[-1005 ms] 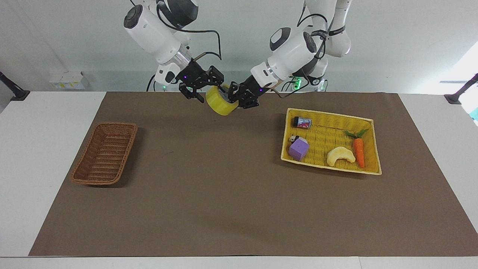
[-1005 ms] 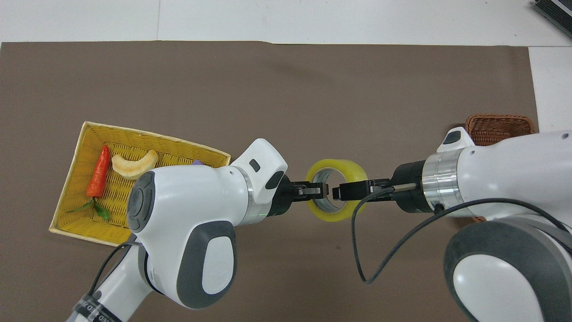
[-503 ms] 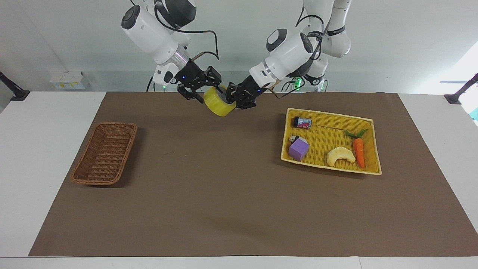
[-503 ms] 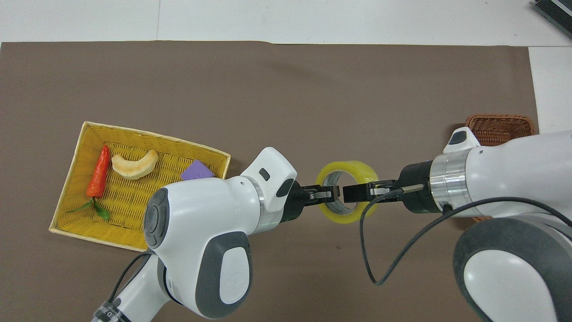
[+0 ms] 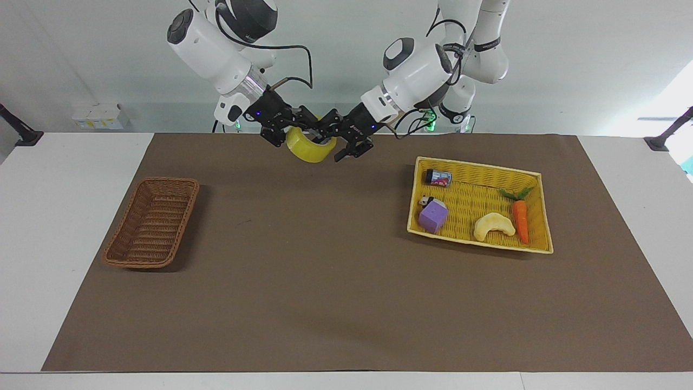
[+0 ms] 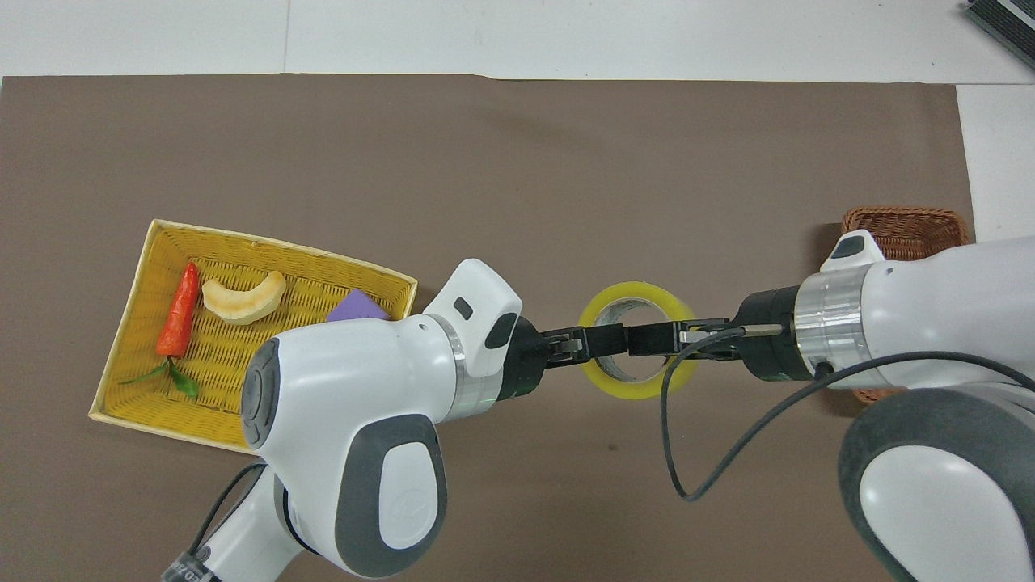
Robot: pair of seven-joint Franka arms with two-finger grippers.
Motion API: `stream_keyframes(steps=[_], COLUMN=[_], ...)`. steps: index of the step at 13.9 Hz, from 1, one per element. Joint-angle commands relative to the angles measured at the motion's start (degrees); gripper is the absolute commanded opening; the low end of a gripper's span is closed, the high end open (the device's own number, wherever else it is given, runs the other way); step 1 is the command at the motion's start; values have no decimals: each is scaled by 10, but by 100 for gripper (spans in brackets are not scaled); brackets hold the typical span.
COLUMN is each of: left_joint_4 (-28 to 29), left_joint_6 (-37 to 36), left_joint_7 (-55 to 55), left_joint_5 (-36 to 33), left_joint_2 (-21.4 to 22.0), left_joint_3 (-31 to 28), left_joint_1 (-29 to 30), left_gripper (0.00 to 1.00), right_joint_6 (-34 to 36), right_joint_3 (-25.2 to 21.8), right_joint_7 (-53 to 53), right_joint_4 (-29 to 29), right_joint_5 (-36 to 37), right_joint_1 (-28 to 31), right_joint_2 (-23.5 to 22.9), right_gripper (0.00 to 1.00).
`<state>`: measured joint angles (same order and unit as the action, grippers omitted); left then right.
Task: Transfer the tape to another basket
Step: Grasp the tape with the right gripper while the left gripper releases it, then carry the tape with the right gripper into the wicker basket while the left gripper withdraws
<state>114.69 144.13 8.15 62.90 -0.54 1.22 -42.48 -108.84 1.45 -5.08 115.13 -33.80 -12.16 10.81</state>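
Observation:
The tape (image 5: 306,153), a yellow translucent ring, hangs in the air over the strip of brown mat nearest the robots, midway between the two arms. My right gripper (image 5: 302,131) is shut on one side of the ring's wall. My left gripper (image 5: 331,137) meets the ring from the other side, and its fingers are spread open around the wall. From overhead, the tape (image 6: 639,293) sits between the left gripper (image 6: 602,343) and the right gripper (image 6: 647,339), tip to tip. The brown wicker basket (image 5: 152,222) (image 6: 906,230) stands empty at the right arm's end.
A flat yellow woven tray (image 5: 533,179) (image 6: 154,250) at the left arm's end holds a carrot (image 5: 520,219), a pale crescent bread toy (image 5: 492,226), a purple block (image 5: 433,216) and a small dark can (image 5: 438,177). The brown mat (image 5: 303,281) covers the table.
The right gripper has shut on the tape and the left gripper has opened. Both hands and the tape have barely moved.

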Motion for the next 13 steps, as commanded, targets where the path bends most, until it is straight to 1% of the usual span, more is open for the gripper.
stream_keyframes(steps=[1, 2, 4, 7, 8, 10, 11, 13], left_joint_4=[20, 19, 17, 20, 20, 21, 21, 19], left_joint_6=[-8, -9, -11, -8, -10, -14, -17, -30], left_joint_7=[-7, -6, -6, 1, -1, 1, 1, -1], left_joint_5=[129, 134, 173, 175, 173, 166, 148, 106], left_joint_2=[32, 34, 43, 59, 59, 57, 55, 50], left_joint_3=[0, 3, 3, -3, -3, -4, -3, -3], left_joint_1=[-4, -2, 8, 22, 43, 57, 78, 96], left_gripper=[100, 100, 100, 100, 100, 100, 100, 100], right_joint_6=[7, 13, 43, 73, 83, 113, 127, 147], right_joint_3=[3, 1, 1, 1, 1, -4, -14, -52], right_joint_7=[-3, 1, 7, 51, 70, 102, 117, 145], right_joint_4=[-3, -7, -17, -23, -23, -24, -24, -27], right_joint_5=[-6, -6, -6, -12, -12, -12, -12, -11], right_joint_1=[13, 20, 41, 79, 95, 133, 150, 175], right_joint_2=[8, 8, 7, 6, 6, 8, 8, 8], right_gripper=[0, 0, 0, 0, 0, 0, 0, 0])
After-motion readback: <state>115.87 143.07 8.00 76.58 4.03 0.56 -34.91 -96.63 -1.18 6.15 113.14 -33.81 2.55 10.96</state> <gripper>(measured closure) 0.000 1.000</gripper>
